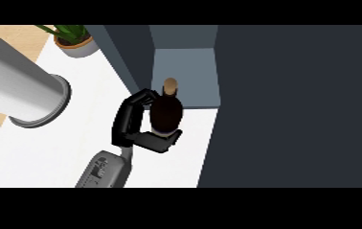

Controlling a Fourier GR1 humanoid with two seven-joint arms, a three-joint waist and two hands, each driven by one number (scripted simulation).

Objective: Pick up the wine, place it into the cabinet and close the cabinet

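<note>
A dark wine bottle (167, 114) with a tan cork top stands upright at the front lip of the open cabinet (185, 70), whose grey-blue inner floor shows just beyond it. My left hand (145, 139) is shut on the bottle: the fingers run up its left side and curl over its far side, and the thumb wraps the near right. The bottle's lower part is hidden behind the hand. The grey forearm (106, 170) comes in from the lower edge. My right hand does not show.
A large dark panel (283, 108), seemingly the cabinet's door, fills the right side. On the white counter (63, 146), a big grey cylinder (32, 94) stands at the left and a potted plant (76, 42) stands at the far left.
</note>
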